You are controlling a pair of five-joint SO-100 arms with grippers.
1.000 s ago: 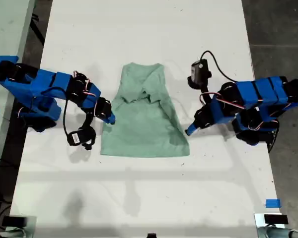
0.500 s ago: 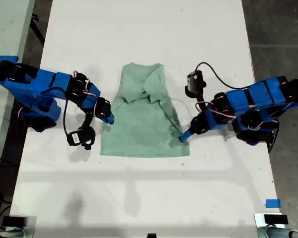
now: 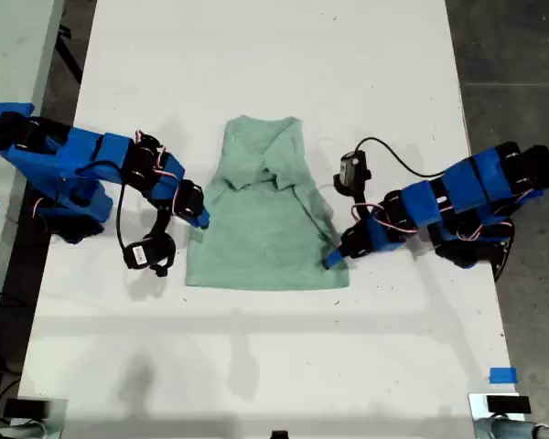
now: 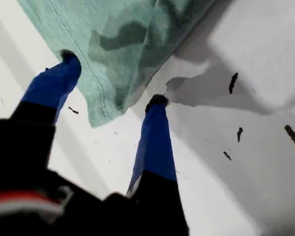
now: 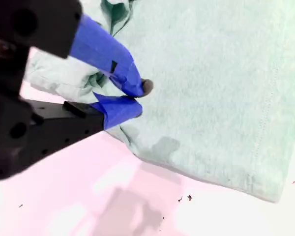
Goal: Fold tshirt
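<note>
Since a second ago, first tool (image 4: 110, 78) has advanced from the exterior view's right to the tshirt (image 3: 265, 215) hem corner; jaws spread, straddling it. Second tool (image 5: 132, 98) clenched on cloth at the left edge. Tshirt lies mid-desk (image 3: 256, 55), long axis near-far, collar far. Risk: closing may catch one layer only, dragging the fold askew
</note>
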